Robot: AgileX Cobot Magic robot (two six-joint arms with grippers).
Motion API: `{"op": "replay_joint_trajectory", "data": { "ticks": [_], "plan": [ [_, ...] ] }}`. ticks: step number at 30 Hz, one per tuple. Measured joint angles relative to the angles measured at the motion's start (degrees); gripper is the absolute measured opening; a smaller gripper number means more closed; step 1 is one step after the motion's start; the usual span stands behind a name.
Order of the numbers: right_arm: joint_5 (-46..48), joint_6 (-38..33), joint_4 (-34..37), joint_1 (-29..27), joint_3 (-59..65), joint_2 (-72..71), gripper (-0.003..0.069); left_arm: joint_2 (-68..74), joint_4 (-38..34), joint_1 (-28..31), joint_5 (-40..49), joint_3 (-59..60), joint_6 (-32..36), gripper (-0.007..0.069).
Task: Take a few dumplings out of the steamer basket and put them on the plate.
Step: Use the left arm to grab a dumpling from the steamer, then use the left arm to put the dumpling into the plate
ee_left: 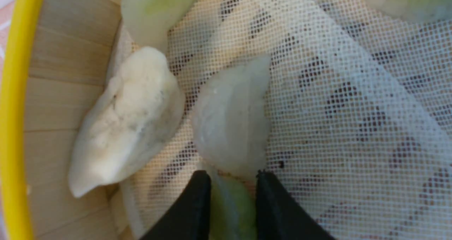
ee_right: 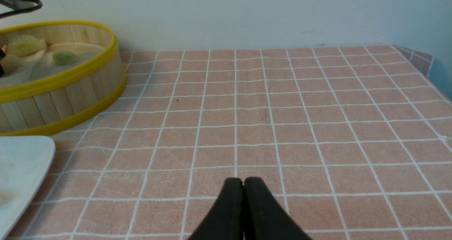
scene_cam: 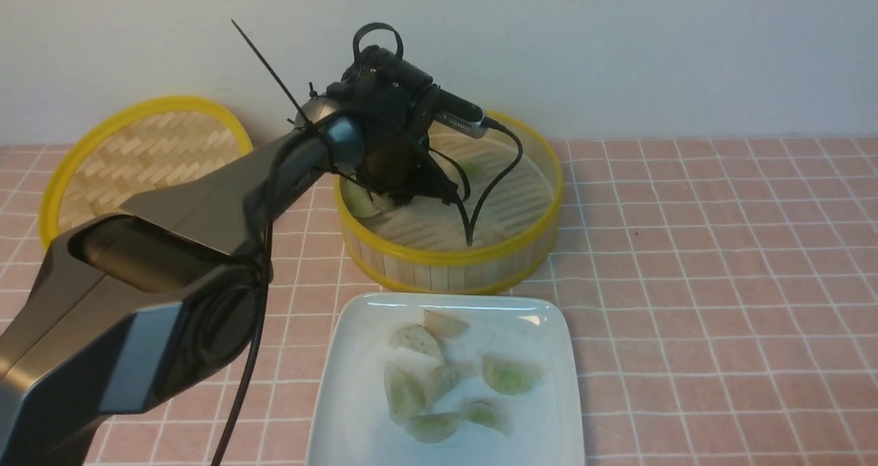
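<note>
— How many dumplings [scene_cam: 509,374] on the plate [scene_cam: 554,418]?
— Seven, by the front view.
— And in the steamer basket [scene_cam: 439,268]?
— At least four show close up; whether there is a fifth I cannot tell.
— The vessels?
— One plate, one steamer basket, one woven lid [scene_cam: 137,157].

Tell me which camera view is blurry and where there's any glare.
Left wrist view: very close and soft, the white dumpling and mesh liner fuzzy throughout. Front view: bright glare streaks on the plate along its far rim. Right wrist view: evenly lit, the tablecloth grid crisp.
</note>
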Motion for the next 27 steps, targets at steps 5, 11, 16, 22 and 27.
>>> {"op": "replay_joint_trajectory", "data": {
  "ticks": [5, 11, 16, 22, 27],
  "plan": [
    [0.0, 0.0, 0.0, 0.0, 0.0, 0.0, -0.0013, -0.6, 0.2, 0.0, 7.2, -5.7, 0.7, 0.0134],
    [0.0, 0.0, 0.0, 0.0, 0.0, 0.0, -0.0013, -5.5, -4.1, 0.0, 12.7, -10.2, 5.6, 0.0134],
    [0.0, 0.0, 0.0, 0.0, 0.0, 0.0, -0.0013, -18.9, -19.8, 0.0, 13.0, -0.2, 10.3, 0.0134],
    [0.0, 0.0, 0.0, 0.0, 0.0, 0.0, -0.0013, -32.1, -27.1, -2.9, 13.0, 24.2, 11.5, 0.0134],
    [0.0, 0.0, 0.0, 0.0, 0.0, 0.0, -0.0013, -33.6, -28.5, -6.6, 5.7, 38.0, 14.7, 0.0134]
  ]
}}
